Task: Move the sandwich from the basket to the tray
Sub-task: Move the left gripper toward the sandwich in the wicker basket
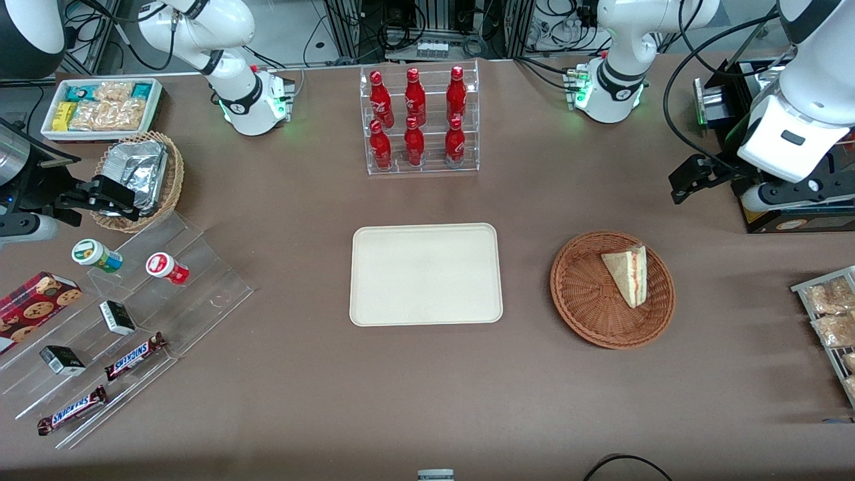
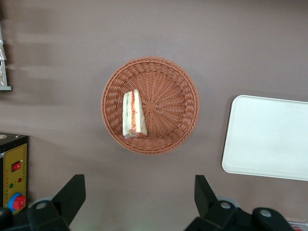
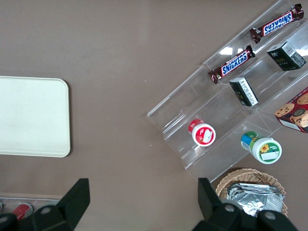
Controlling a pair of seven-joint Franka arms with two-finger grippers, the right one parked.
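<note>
Front view: sandwich (image 1: pixel 628 274) lies in the basket (image 1: pixel 588 300), on the part toward the working arm's end of the table (image 1: pixel 300 374); tray (image 1: pixel 426 274) sits bare, well apart beside it. Pincer (image 1: pixel 695 177) hangs above the table, farther from the camera than the basket.

Left wrist view: pincer (image 2: pixel 139 197) released, fingers (image 2: pixel 72 192) wide apart, high over sandwich (image 2: pixel 133 114) and basket (image 2: pixel 168 103); tray (image 2: pixel 267 137) beside

the working arm is built of glossy white rounded shells with black rings at the joints, and its round white base glows green at the collar. black cables loop along it and a black bracket juts from the wrist. the hand (image 2: pixel 139 199) is matte black, with two wedge-shaped fingers (image 2: pixel 72 192) set wide apart above the tabletop and silver screws in their mounts.
</note>
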